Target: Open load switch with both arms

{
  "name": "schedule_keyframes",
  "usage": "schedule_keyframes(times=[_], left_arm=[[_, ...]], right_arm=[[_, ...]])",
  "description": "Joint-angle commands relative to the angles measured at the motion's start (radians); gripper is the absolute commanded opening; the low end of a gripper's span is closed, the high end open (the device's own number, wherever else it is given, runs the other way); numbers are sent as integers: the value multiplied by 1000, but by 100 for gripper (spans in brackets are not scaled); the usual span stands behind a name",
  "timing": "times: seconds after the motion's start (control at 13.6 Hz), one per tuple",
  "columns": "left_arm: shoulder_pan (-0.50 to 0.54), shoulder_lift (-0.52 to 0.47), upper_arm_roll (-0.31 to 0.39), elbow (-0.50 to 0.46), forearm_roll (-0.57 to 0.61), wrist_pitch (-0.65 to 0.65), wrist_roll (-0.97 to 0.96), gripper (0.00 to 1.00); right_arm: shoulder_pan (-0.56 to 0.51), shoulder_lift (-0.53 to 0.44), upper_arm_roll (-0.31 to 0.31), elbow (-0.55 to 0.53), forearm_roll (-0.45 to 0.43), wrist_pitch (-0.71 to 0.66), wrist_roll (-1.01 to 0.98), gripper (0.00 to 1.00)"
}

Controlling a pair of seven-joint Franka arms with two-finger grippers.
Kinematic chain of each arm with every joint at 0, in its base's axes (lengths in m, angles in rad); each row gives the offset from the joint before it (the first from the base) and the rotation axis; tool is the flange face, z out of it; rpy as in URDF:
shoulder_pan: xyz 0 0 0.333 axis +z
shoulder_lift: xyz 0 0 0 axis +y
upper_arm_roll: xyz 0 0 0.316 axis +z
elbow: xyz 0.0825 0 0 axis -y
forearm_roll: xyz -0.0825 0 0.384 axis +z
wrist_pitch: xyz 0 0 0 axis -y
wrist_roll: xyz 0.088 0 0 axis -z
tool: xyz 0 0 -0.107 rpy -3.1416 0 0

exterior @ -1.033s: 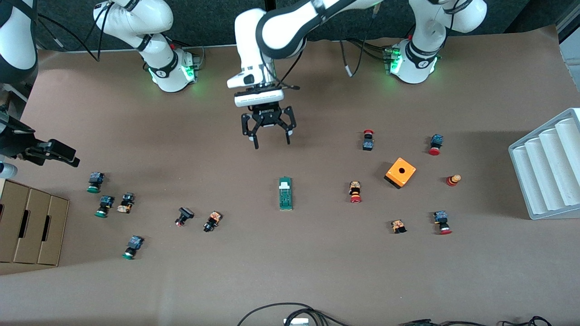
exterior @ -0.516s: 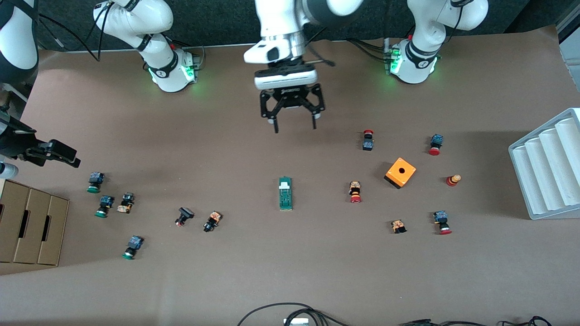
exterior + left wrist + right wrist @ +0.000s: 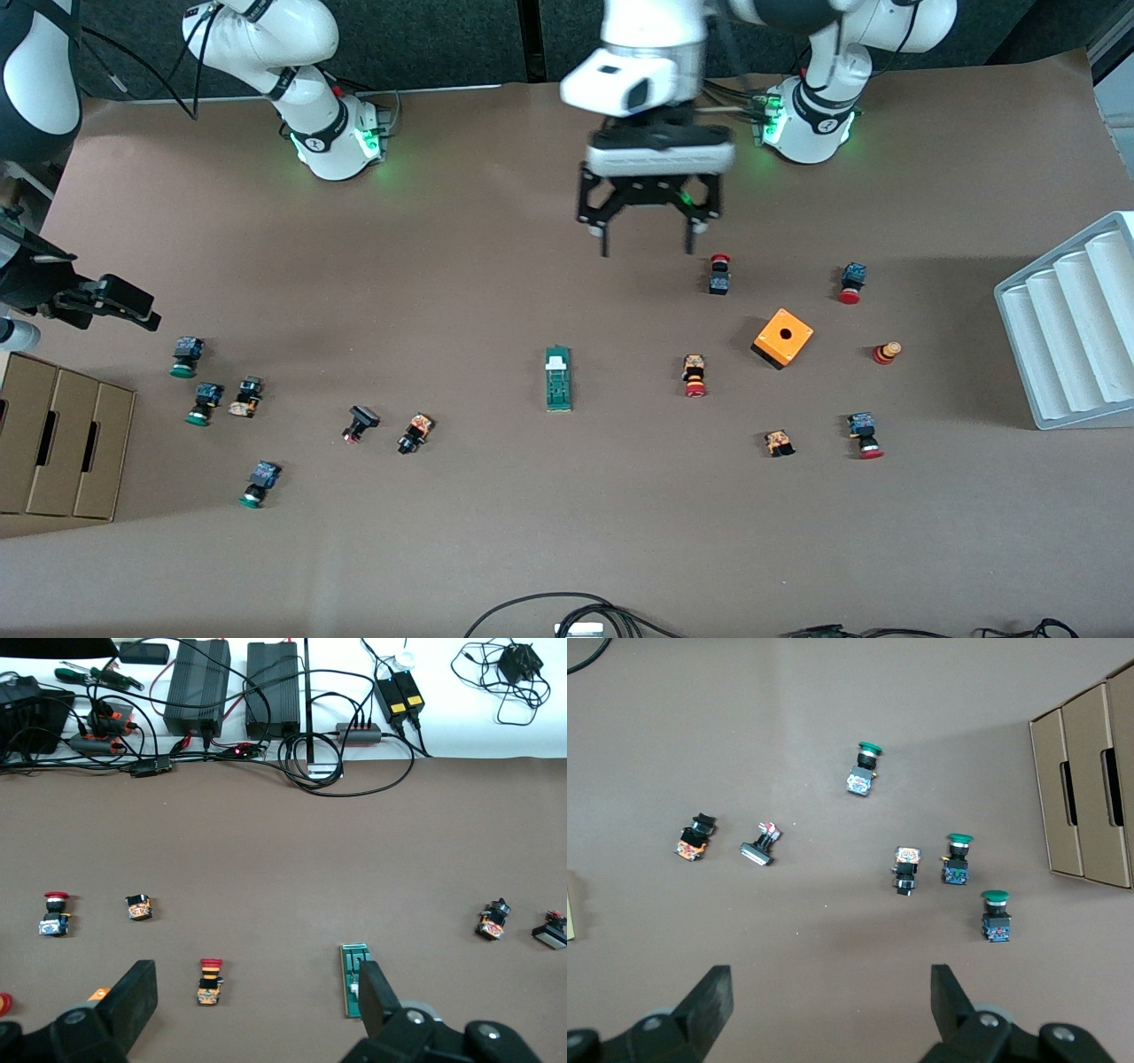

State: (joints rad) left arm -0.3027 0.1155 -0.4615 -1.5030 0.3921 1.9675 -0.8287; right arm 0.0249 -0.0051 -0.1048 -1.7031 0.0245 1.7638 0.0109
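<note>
Both grippers hang spread and empty, the left gripper point(image 3: 648, 232) over bare table, the right gripper point(image 3: 115, 304) near the cardboard boxes point(image 3: 58, 436), while the load switch point(image 3: 557, 378) lies mid-table, probably light, rigid and slippery, best pinched across its narrow sides.

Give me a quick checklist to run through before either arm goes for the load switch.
1. Load switch lies flat on the table, nothing touching it: ok.
2. Left gripper open and holding nothing: ok.
3. Right gripper open and holding nothing: ok.
4. Left gripper over the switch: not ok; it hangs over bare table nearer the bases, toward the left arm's end.
5. Right gripper over the switch: not ok; it waits at the right arm's end, over the green buttons.
6. Space beside the switch for both grippers: ok; the nearest button lies well apart.
</note>
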Motion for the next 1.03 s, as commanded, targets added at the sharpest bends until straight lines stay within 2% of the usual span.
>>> schedule_keyframes(times=[0.0,0.15,0.3,0.52,0.66,0.74,0.96], left_arm=[[130,-19,-11,27,-131,-10,175,100],[236,-28,-9,27,-212,-10,291,100],[307,-31,38,17,-301,-12,344,100],[312,-4,167,17,-369,-76,400,100],[312,24,239,13,-371,-84,582,100],[312,36,262,13,-371,-85,617,100],[309,59,268,13,-368,-162,620,100]], right_arm=[[4,17,-3,25,-15,6,-3,99],[4,17,-3,25,-15,6,-3,99],[4,17,-3,25,-15,6,-2,99],[6,17,-3,25,-15,6,-2,99],[6,16,-3,25,-17,5,-2,99],[6,17,-3,25,-17,6,-2,99],[6,17,-3,25,-18,6,-2,99]])
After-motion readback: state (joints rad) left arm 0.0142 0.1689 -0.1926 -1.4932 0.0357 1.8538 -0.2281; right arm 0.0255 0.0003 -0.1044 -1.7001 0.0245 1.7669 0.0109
